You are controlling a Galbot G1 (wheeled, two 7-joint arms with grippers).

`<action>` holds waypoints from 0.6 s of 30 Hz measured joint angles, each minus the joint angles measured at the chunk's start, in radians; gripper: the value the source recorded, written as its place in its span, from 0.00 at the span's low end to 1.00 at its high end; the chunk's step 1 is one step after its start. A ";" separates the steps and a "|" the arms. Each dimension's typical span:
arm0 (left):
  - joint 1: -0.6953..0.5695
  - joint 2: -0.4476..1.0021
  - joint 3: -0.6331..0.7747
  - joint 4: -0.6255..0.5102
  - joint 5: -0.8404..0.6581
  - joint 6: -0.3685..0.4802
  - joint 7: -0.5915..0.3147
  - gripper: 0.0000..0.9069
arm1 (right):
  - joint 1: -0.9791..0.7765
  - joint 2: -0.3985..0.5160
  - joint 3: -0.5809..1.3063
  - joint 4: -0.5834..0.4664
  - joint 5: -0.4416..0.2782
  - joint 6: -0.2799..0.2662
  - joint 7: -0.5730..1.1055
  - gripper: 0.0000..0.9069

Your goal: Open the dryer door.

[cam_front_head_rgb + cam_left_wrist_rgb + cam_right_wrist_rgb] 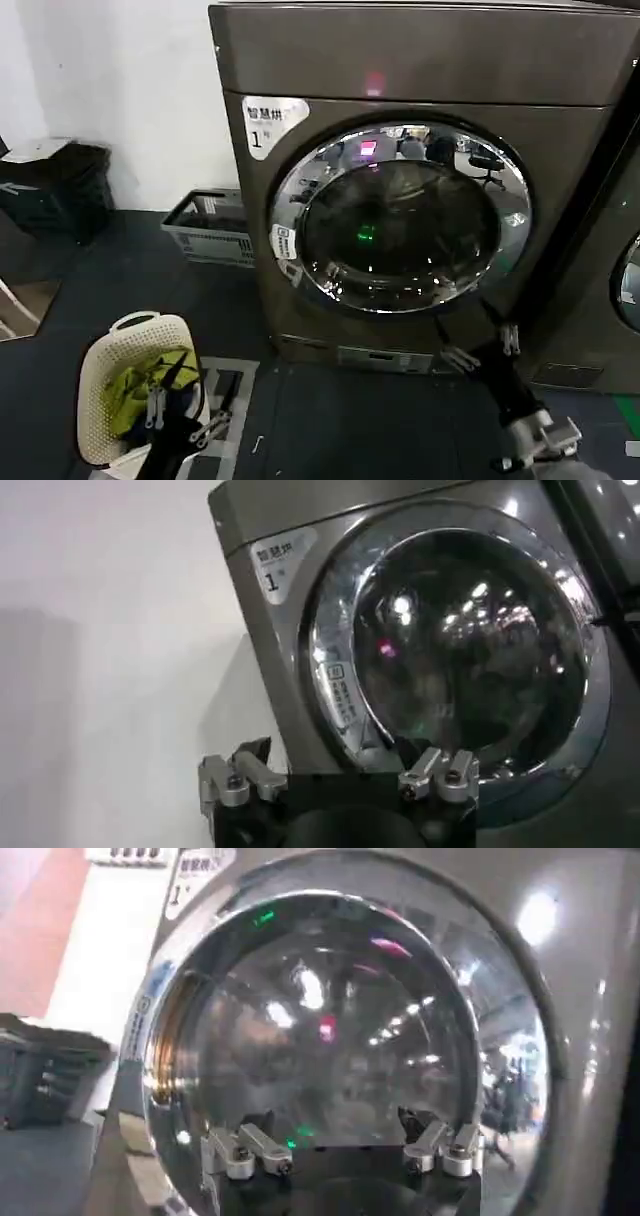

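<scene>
The room is dim. Ceiling lights glare off the chrome ring and dark glass of the dryer door [400, 215], just beyond the right gripper's fingers [240, 1153]. Both wrist views are soft, smeared at the edges.

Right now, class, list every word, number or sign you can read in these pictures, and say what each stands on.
"1": on the white sticker at the upper corner of the dryer, beneath the Chinese characters 智慧烘.
Small white label on the chrome ring of the dryer door: print too small to read.
Red light above the door: a glow, no text.
Nothing else is readable.
</scene>
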 joint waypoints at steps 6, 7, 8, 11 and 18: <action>-0.004 -0.001 0.000 -0.001 0.000 0.002 0.002 1.00 | 0.072 -0.066 -0.066 -0.029 0.045 -0.003 -0.007 1.00; -0.004 -0.001 0.000 -0.001 0.000 0.002 0.002 1.00 | 0.085 -0.075 -0.078 -0.034 0.048 -0.004 -0.008 1.00; -0.005 -0.001 0.000 -0.001 0.001 0.002 0.002 1.00 | 0.097 -0.082 -0.091 -0.038 0.052 -0.005 -0.008 1.00; -0.006 0.001 -0.002 0.000 0.001 0.002 0.003 1.00 | 0.134 -0.099 -0.126 -0.050 0.063 -0.006 -0.008 1.00; -0.006 0.000 -0.003 0.000 0.000 0.001 0.003 1.00 | 0.232 -0.130 -0.213 -0.082 0.098 -0.003 -0.007 1.00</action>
